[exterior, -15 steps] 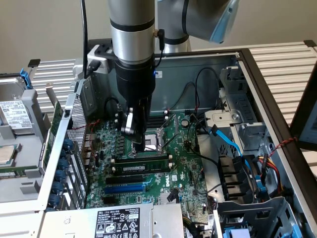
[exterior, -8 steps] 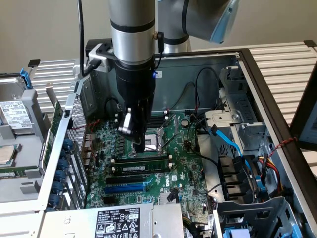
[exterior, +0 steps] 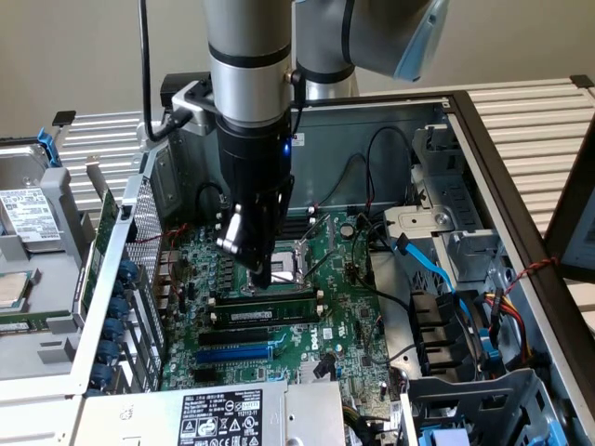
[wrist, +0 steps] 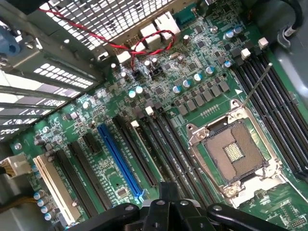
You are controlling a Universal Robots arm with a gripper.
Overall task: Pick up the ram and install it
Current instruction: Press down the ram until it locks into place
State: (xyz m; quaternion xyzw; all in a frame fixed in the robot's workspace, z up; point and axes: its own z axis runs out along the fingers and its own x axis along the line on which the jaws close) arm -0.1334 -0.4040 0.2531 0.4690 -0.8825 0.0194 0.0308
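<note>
The ram is a long dark stick with a small white label, standing on edge in a memory slot of the green motherboard, between the processor socket and the blue slot. My gripper points straight down, shut, with its tip in the air above the board. In the wrist view the ram shows edge-on as a thin pale line running under the dark gripper.
Black memory slots lie beyond the socket. A blue slot lies beside the ram. Blue cables and drive bays crowd the exterior view's right. The perforated case wall rises at its left.
</note>
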